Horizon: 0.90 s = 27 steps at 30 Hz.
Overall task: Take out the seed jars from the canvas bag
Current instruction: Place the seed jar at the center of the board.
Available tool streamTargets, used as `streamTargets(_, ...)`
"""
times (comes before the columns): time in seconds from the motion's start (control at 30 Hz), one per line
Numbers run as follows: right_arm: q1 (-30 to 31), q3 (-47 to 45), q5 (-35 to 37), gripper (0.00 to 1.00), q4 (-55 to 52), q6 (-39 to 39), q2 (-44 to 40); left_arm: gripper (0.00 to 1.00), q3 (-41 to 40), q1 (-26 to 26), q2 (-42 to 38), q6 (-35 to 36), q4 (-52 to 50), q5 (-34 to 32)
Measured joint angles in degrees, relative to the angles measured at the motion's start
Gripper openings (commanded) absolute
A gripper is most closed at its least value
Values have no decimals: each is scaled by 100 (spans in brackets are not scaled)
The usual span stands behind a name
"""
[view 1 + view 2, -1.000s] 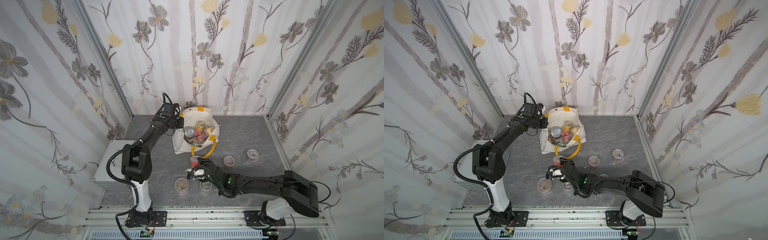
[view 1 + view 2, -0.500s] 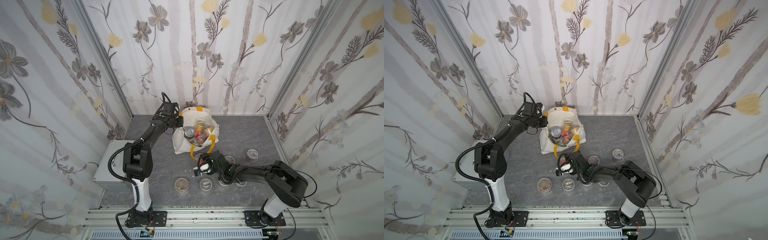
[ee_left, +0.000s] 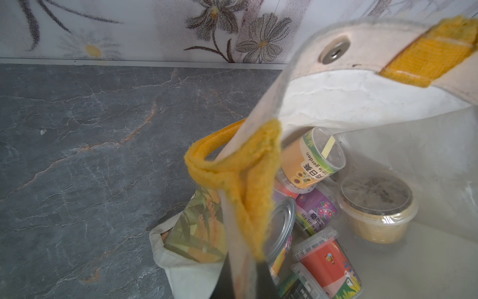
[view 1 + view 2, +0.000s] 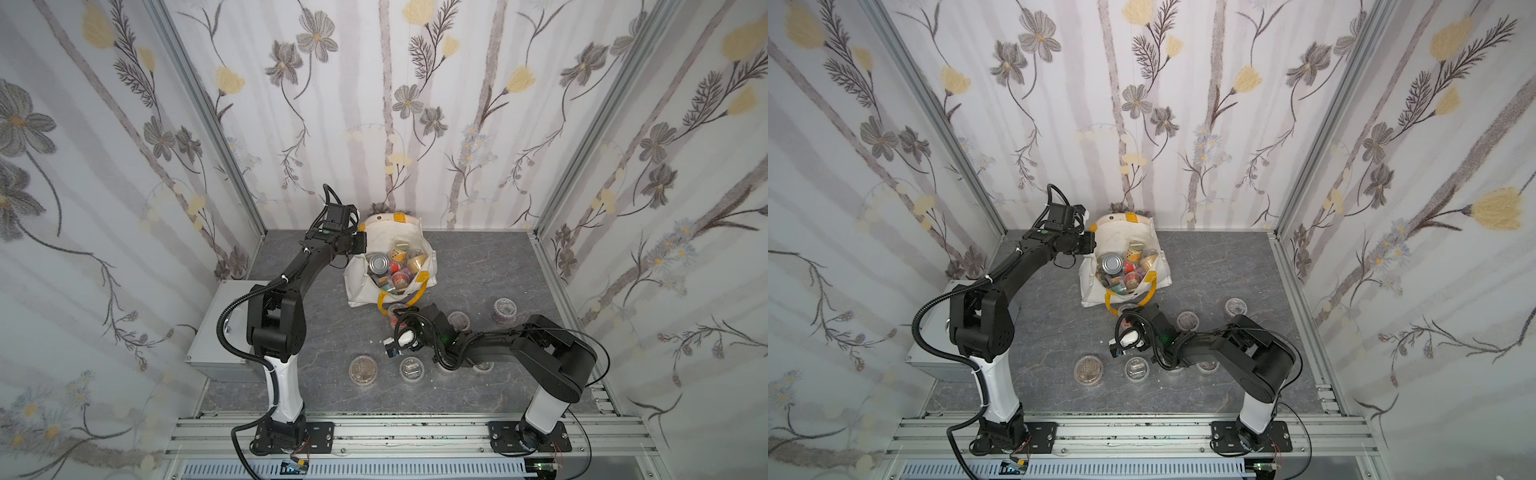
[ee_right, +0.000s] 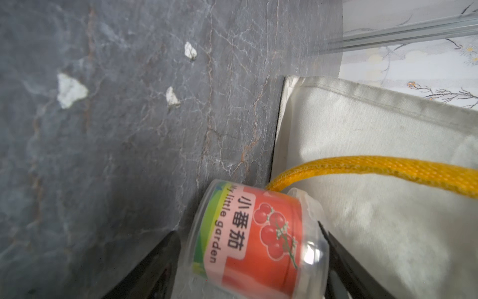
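The cream canvas bag (image 4: 360, 291) (image 4: 1094, 293) stands open at the back of the floor, with several seed jars (image 4: 401, 274) (image 3: 326, 261) inside. My left gripper (image 4: 362, 246) (image 3: 243, 279) is shut on the canvas bag's rim beside a yellow tab and holds the mouth open. A red-labelled seed jar (image 5: 258, 233) (image 4: 397, 311) sits on the floor against the bag's front, by the yellow handle (image 5: 388, 168). My right gripper (image 5: 251, 248) (image 4: 400, 323) is open, one finger at the jar's base and one at its lid.
A silver tin can (image 4: 379, 262) (image 3: 280, 225) sits among the jars in the bag. Several jars stand on the floor: two near the front (image 4: 363, 370) (image 4: 411, 369), two right of the bag (image 4: 459, 319) (image 4: 504, 307), others partly under my right arm. A grey metal box (image 4: 220, 328) is at the left.
My right gripper has moved down at the bag's front and has opened wider around the red-labelled jar. The left gripper has kept still on the rim.
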Motion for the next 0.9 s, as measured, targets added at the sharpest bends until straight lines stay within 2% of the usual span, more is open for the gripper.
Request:
streamTargets(0.4, -50, -229, 2, 82, -297, 76, -715, 0, -2, 0, 17, -35, 31, 11)
streamTargets(0.67, 83, -131, -44, 85, -1416, 435, -1655, 0, -42, 2, 20, -109, 79, 76)
streamTargets(0.8, 570, 13, -96, 85, -1598, 1233, -2238, 0, -170, 4, -4, -127, 247, 125)
streamTargets(0.9, 828, 92, -304, 83, -1193, 2356, -2505, 0, -247, 4, -24, -133, 332, 188)
